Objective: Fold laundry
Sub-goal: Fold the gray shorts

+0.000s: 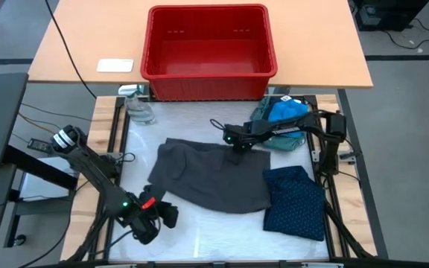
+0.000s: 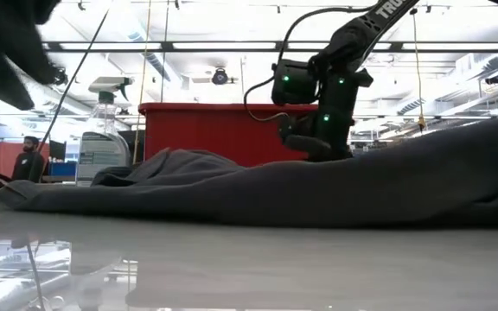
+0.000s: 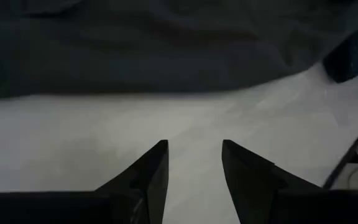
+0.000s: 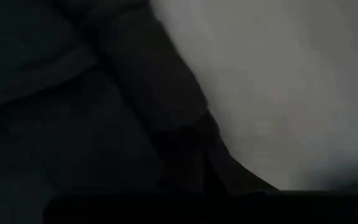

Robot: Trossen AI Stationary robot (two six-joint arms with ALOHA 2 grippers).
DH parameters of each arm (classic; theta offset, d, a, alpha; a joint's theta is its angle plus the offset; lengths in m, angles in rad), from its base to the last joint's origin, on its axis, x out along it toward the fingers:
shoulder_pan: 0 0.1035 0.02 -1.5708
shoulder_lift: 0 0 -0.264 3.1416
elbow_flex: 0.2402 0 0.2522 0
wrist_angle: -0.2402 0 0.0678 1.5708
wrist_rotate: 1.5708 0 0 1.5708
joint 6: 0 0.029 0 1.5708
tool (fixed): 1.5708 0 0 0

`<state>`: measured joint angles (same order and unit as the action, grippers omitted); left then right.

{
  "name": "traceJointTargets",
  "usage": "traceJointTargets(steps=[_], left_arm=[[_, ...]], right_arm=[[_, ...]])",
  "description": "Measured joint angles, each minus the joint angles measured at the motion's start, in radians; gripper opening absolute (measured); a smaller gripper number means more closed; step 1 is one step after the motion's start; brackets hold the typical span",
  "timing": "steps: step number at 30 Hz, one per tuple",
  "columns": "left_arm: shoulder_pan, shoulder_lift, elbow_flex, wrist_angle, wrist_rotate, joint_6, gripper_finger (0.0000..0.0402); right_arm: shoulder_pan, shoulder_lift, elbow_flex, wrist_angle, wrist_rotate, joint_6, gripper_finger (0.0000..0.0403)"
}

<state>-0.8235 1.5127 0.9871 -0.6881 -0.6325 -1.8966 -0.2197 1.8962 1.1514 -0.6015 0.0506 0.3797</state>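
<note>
A large charcoal-grey garment point(image 1: 211, 177) lies spread and rumpled in the middle of the table. The navy dotted piece point(image 1: 295, 202) lies flat at the near right. A bright blue piece point(image 1: 285, 110) sits on a grey-green one point(image 1: 283, 138) at the far right. My right gripper point(image 1: 237, 145) is shut and points down at the grey garment's far edge point(image 4: 135, 87). My left gripper point(image 1: 161, 214) hangs open near the table's near left corner. Only bare table shows between its fingers point(image 3: 194, 144), and the grey garment point(image 3: 166, 43) lies ahead of them. My right gripper's shut fingers point(image 4: 191, 155) come from above at the far edge of the charcoal-grey garment point(image 2: 318, 164), where cloth meets bare table. I cannot tell whether they touch the cloth or have any of it between them.
A red plastic bin point(image 1: 208, 67) stands on the wooden desk behind the table. A clear spray bottle point(image 1: 138, 108) stands at the table's far left corner. Bare white table point(image 1: 214, 231) lies along the near edge, between the grey garment and the front rail.
</note>
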Motion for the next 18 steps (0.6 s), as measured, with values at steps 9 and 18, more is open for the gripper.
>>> traceJointTargets(steps=[9, 18], left_arm=[[0.082, 0.061, -0.086, 0.160, 0.013, 0.035, 0.0153], [0.201, 0.061, -0.207, 0.206, 0.174, 0.089, 0.0153]], right_arm=[[0.023, -0.088, -0.005, -0.012, -0.151, -0.041, 0.0000], [0.060, -0.080, -0.043, -0.063, -0.225, -0.040, 0.0000]])
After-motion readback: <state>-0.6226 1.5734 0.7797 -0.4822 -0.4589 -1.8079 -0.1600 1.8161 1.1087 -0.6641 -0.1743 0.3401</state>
